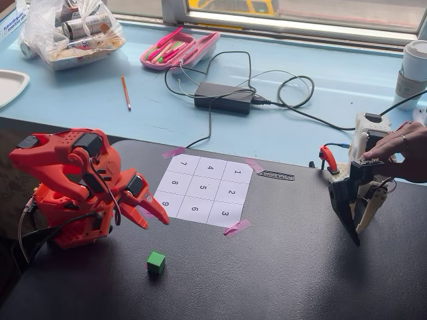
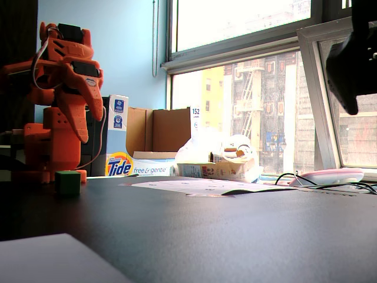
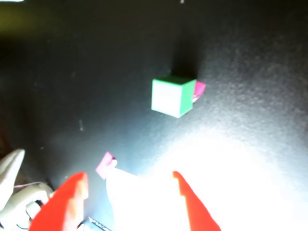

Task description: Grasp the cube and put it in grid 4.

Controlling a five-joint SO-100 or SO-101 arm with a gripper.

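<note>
An orange arm's gripper (image 1: 152, 218) hangs with jaws apart (holding nothing) above the dark table (image 1: 287, 267); the green cube (image 1: 156, 263) sits off the numbered sheet, square 4 (image 1: 211, 168) bare.

Black table (image 1: 280, 267) — green cube (image 1: 156, 263) near front edge; taped numbered sheet (image 1: 203, 189) toward back edge, apart.
</note>
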